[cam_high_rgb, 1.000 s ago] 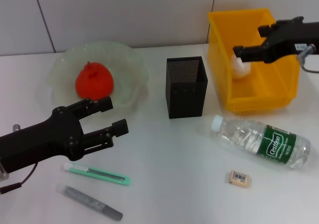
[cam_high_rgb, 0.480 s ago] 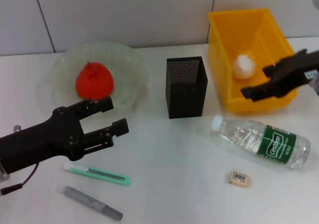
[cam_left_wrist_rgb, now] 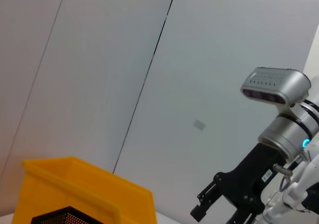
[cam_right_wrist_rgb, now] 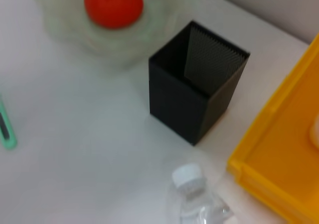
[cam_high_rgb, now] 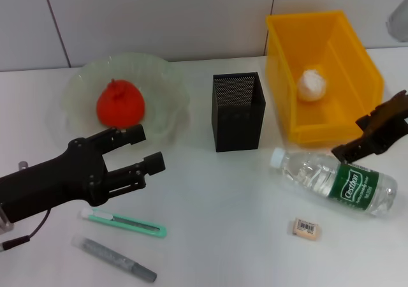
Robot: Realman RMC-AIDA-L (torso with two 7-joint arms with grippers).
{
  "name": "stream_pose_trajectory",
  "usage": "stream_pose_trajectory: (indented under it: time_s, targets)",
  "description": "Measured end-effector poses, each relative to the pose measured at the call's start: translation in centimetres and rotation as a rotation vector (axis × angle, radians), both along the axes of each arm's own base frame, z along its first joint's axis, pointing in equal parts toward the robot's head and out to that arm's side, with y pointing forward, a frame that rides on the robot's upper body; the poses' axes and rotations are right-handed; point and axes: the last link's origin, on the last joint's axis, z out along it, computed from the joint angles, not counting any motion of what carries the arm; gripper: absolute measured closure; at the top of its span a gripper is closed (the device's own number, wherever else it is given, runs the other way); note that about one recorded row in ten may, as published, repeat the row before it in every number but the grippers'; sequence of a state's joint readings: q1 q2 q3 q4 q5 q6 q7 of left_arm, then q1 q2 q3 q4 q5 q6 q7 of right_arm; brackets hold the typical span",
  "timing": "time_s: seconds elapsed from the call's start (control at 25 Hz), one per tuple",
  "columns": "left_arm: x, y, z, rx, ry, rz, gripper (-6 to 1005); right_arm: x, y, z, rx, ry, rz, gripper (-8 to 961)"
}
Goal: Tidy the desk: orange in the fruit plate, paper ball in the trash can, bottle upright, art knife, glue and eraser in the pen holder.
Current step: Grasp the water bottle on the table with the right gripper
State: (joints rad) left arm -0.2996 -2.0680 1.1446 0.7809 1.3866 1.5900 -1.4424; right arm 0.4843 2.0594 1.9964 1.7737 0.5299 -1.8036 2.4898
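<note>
Orange [cam_high_rgb: 119, 105] sitting in fruit plate [cam_high_rgb: 167, 76] at far left, pen holder [cam_high_rgb: 238, 111] standing between it and trash can [cam_high_rgb: 290, 76] at far right, paper ball [cam_high_rgb: 312, 85] lying inside, bottle [cam_high_rgb: 335, 180] lying near of the can, eraser [cam_high_rgb: 306, 228] lying nearer, art knife [cam_high_rgb: 123, 223] and glue [cam_high_rgb: 115, 259] lying near left on counter [cam_high_rgb: 217, 217].

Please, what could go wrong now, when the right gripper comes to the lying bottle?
The bottle lies on its round side, so a push from the right gripper could roll it toward the eraser. It is clear, smooth plastic, so it may slip when lifted. Its cap points toward the pen holder, which a swing upright might knock.
</note>
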Motion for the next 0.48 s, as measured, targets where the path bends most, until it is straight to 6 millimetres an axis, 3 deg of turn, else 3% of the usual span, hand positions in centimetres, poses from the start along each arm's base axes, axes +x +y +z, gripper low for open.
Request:
stream_pose_trajectory:
  time_s: [0.48]
  targets:
    - [-0.1, 0.1, -0.2, -0.003, -0.003, 0.009, 216, 2.2, 1.1, -1.0, -0.076, -0.139, 0.093, 197]
